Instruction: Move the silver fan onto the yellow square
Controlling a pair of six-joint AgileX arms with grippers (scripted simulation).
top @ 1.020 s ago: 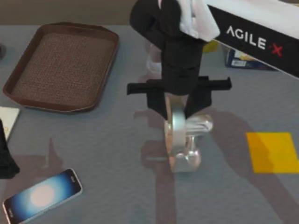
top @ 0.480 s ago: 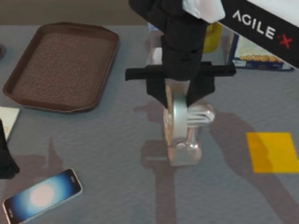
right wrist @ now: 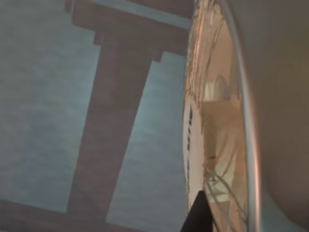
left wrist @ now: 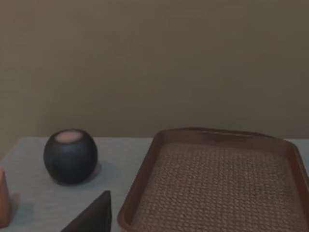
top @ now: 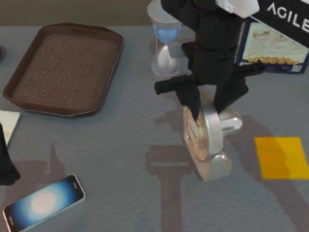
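Your right gripper [top: 207,104] has its jaws clamped on the silver fan's [top: 208,140] disc head, mid-table toward the right edge; the yellow square [top: 282,157] lies just beside it, against that right edge; your left arm sits parked at the left edge.

1. Between the silver fan [top: 208,140] in my right gripper [top: 207,104] and the yellow square [top: 282,157] lies bare counter [top: 120,145]; nothing stands in that gap.
2. Behind the fan, the hourglass [top: 165,41] and a blue box [top: 273,46] crowd the far edge.
3. The brown tray [top: 65,67] fills the far left.
4. A phone [top: 43,202] lies near left, beside my parked left arm [top: 6,159].
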